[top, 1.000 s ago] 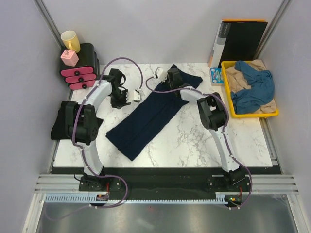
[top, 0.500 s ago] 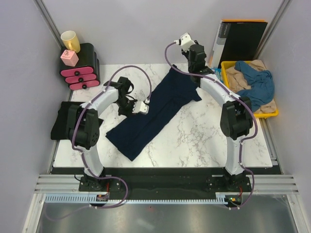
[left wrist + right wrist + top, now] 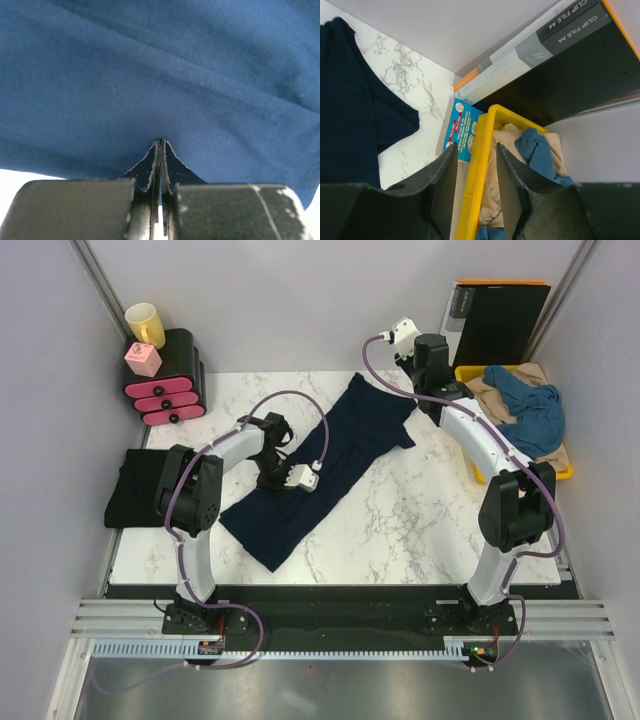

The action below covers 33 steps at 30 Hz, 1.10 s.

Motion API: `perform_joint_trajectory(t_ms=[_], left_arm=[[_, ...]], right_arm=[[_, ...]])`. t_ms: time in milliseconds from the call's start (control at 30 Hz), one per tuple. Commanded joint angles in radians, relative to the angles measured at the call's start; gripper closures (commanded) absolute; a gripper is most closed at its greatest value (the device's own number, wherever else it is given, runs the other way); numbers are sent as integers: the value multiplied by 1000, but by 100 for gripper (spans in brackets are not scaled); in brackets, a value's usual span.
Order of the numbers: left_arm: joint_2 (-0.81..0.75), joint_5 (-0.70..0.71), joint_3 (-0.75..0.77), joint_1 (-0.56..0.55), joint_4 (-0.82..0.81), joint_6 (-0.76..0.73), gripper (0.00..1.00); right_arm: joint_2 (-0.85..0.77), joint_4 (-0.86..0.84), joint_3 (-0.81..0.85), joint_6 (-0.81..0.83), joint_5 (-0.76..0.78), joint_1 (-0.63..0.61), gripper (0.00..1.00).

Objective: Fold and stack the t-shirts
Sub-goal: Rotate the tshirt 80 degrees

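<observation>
A large dark navy t-shirt [image 3: 320,470] lies folded lengthwise in a long diagonal strip on the marble table; it fills the left wrist view [image 3: 160,75] and shows at the left of the right wrist view [image 3: 350,115]. My left gripper [image 3: 300,478] is shut, its tips [image 3: 161,144] against the navy cloth mid-strip; I cannot tell whether cloth is pinched. My right gripper [image 3: 437,375] is open and empty [image 3: 476,147], raised to the left of the yellow tray [image 3: 480,165]. The tray holds a medium-blue shirt [image 3: 525,420] and a beige shirt [image 3: 490,405]. A folded black shirt [image 3: 135,490] lies at the table's left edge.
The yellow tray [image 3: 520,477] stands at the back right with a black orange-edged folder [image 3: 500,325] upright behind it and a blue card [image 3: 445,395] beside it. Pink drawers [image 3: 165,390] with a yellow mug [image 3: 145,325] and a pink cube [image 3: 143,360] stand at the back left.
My right gripper has left the navy shirt's top and swung up and right toward the tray. My left gripper has slid right onto the shirt. The shirt's top lies wider.
</observation>
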State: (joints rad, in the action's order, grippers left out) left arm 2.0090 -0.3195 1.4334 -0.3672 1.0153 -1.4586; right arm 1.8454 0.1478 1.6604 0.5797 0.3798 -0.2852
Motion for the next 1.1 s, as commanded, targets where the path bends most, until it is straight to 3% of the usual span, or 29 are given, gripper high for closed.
perform_joint_trajectory(t_ms=[0, 267, 433, 767, 967, 1067], left_arm=[[45, -39, -16, -58, -27, 7, 98], [-45, -134, -60, -190, 32, -58, 98], [-13, -171, -47, -280, 54, -65, 98], [69, -319, 177, -392, 75, 4, 98], [31, -334, 229, -372, 69, 124, 98], [-61, -323, 207, -322, 68, 167, 82]], right_arm=[[-86, 53, 4, -20, -39, -3, 55], [-81, 98, 58, -20, -87, -2, 55], [-41, 137, 127, -73, -102, -2, 55], [1, 193, 167, -124, -134, -25, 54], [21, 230, 151, -144, -142, -26, 54], [29, 228, 110, -142, -148, -28, 54]])
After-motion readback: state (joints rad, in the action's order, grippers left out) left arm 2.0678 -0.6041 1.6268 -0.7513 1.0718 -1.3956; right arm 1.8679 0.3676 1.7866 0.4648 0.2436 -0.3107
